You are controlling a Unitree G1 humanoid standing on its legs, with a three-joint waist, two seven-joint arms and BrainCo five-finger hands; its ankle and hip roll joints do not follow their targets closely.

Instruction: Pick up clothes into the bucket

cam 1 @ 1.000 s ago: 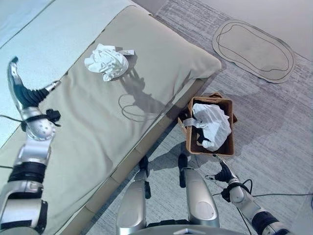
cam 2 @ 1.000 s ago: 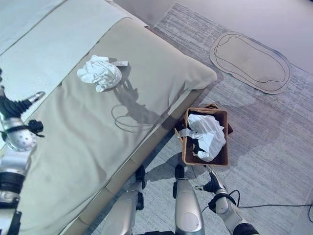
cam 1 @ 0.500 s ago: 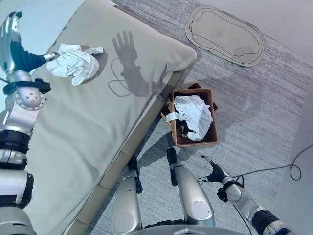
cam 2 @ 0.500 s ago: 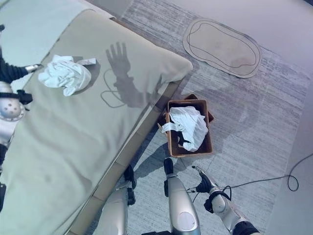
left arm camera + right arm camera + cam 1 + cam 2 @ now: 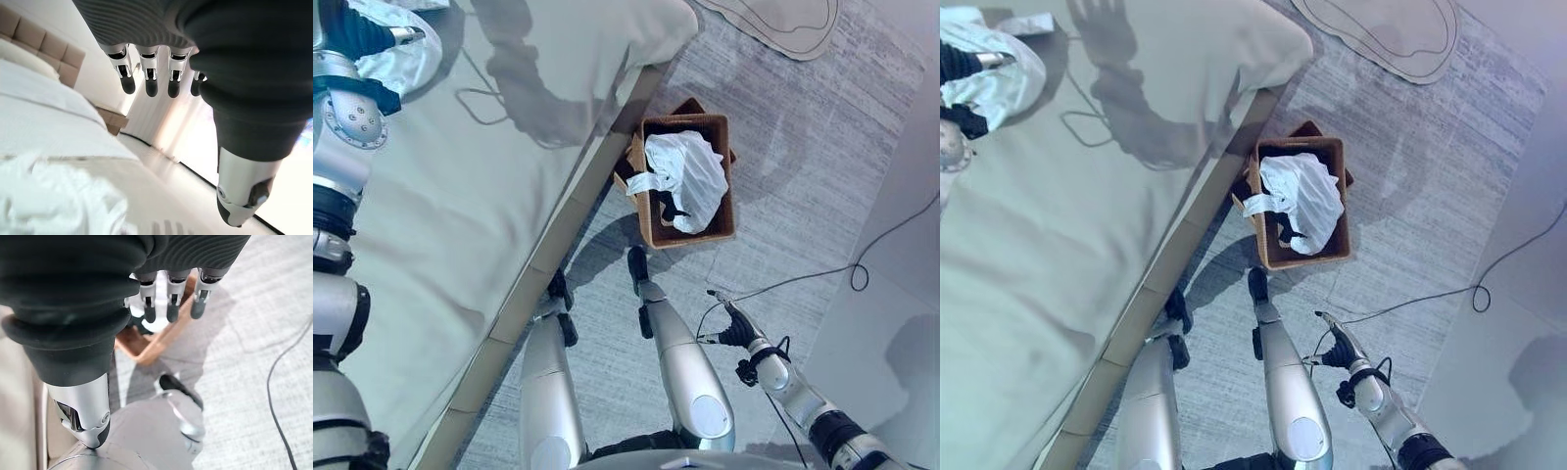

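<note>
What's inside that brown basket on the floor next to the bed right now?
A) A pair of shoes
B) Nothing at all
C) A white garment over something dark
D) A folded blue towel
C: the brown basket on the grey carpet holds a crumpled white garment spilling over its rim, with a dark piece showing beneath it.

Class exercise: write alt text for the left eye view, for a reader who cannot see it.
Looking down, the robot's left hand reaches over a crumpled white garment on a bed. On the carpet beside the bed, a brown bucket holds white and dark clothes. The right hand hangs low with relaxed fingers, holding nothing.
</note>
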